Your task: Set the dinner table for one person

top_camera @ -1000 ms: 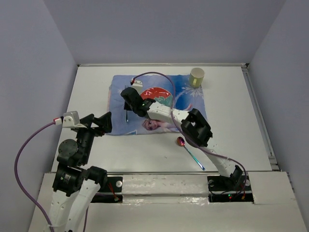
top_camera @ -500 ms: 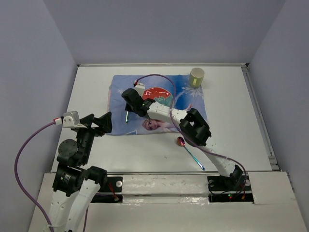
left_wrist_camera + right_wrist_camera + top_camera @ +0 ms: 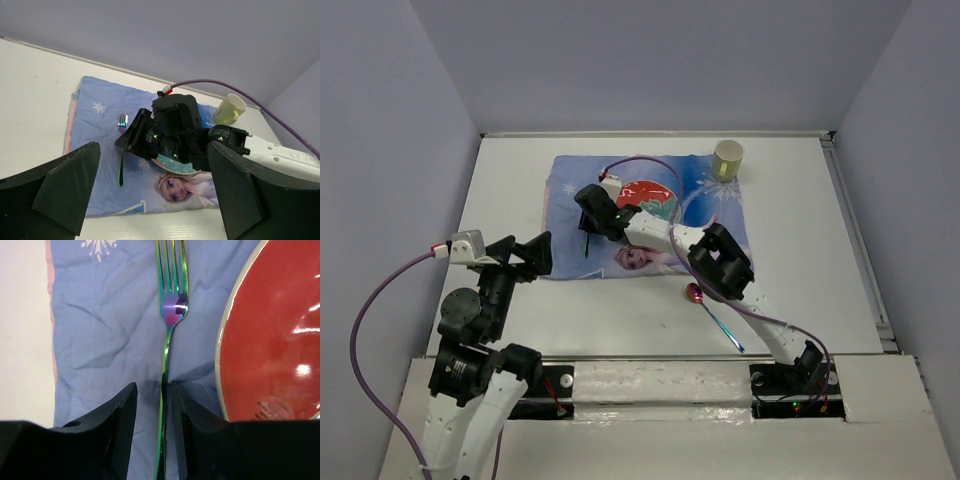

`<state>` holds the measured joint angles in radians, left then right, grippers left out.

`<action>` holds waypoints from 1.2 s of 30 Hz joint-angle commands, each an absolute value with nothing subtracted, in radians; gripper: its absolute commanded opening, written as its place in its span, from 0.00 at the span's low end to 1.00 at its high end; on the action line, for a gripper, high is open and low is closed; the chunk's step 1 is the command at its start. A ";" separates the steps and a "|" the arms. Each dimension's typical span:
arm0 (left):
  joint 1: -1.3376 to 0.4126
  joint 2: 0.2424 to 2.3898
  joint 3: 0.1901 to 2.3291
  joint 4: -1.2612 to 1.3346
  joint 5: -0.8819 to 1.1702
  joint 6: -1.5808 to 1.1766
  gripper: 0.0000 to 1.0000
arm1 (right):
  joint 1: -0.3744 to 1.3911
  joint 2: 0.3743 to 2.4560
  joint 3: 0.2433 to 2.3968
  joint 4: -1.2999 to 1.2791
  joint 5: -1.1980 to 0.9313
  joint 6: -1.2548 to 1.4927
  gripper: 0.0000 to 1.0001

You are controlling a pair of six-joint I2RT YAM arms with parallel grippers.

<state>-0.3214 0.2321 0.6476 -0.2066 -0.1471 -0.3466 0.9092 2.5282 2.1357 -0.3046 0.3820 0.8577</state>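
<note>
Desk [image 3: 510,180] surface, matte white and broad, fills the floor of the overhead view from the arm bases to the far wall, and it carries everything else. Toward its far middle lies a blue cartoon-printed placemat [image 3: 710,215], with a red plate [image 3: 270,340] on it and an iridescent fork [image 3: 167,340] lying flat on the cloth just left of the plate, apart from its rim, tines pointing to the far side. The right arm reaches across the mat, and the right tool [image 3: 154,387] sits low over the fork's handle. Its two fingers stand slightly apart, one on each side of the thin handle, with a sliver of cloth showing between finger and metal, so nothing is clamped. A pale yellow-green cup [image 3: 728,159] stands upright at the mat's far right corner. An iridescent spoon [image 3: 710,312] with a reddish bowl lies on the bare desk, near the mat's near edge. The left tool [image 3: 538,255] hovers off the mat's near left corner, fingers spread wide and holding nothing.
</note>
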 commanded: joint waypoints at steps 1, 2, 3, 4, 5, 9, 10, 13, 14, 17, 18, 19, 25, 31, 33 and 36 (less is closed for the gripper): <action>-0.327 0.233 0.649 -0.166 -0.141 -0.344 0.99 | 0.908 2.493 2.169 -0.278 0.377 0.847 0.41; -0.327 0.232 0.649 -0.166 -0.141 -0.344 0.99 | 0.908 2.484 2.163 -0.272 0.374 0.844 0.41; -0.327 0.232 0.649 -0.166 -0.141 -0.342 0.99 | 0.908 2.456 2.152 -0.267 0.362 0.833 0.43; -0.327 0.233 0.649 -0.166 -0.141 -0.342 0.99 | 0.908 2.442 2.145 -0.259 0.351 0.825 0.43; -0.327 0.235 0.650 -0.166 -0.141 -0.342 0.99 | 0.908 2.425 2.138 -0.246 0.338 0.819 0.43; -0.325 0.236 0.650 -0.166 -0.141 -0.341 0.99 | 0.908 2.303 2.068 -0.195 0.238 0.764 0.44; -0.324 0.235 0.650 -0.166 -0.141 -0.341 0.99 | 0.908 2.230 2.007 -0.181 0.223 0.723 0.44; -0.325 0.227 0.650 -0.166 -0.140 -0.339 0.99 | 0.917 2.024 1.762 -0.095 0.123 0.612 0.44; -0.325 0.227 0.650 -0.164 -0.140 -0.337 0.99 | 0.917 1.963 1.676 -0.080 0.108 0.592 0.44; -0.327 0.225 0.649 -0.158 -0.121 -0.334 0.99 | 0.917 1.717 1.322 -0.080 0.080 0.514 0.43; -0.327 0.224 0.647 -0.156 -0.114 -0.333 0.99 | 0.917 1.659 1.240 -0.098 0.081 0.503 0.43; -0.328 0.222 0.647 -0.152 -0.101 -0.333 0.99 | 0.917 1.602 1.167 -0.129 0.093 0.502 0.43; -0.330 0.192 0.650 -0.158 -0.121 -0.327 0.99 | 0.917 1.212 0.751 -0.428 0.184 0.682 0.47; -0.328 0.196 0.649 -0.153 -0.107 -0.327 0.99 | 0.887 1.139 0.627 -0.532 0.166 0.755 0.56; -0.330 0.204 0.649 -0.155 -0.100 -0.325 0.99 | 0.877 1.187 0.640 -0.528 0.196 0.739 0.57; -0.328 0.202 0.649 -0.153 -0.100 -0.322 0.99 | 0.855 1.262 0.672 -0.531 0.229 0.706 0.55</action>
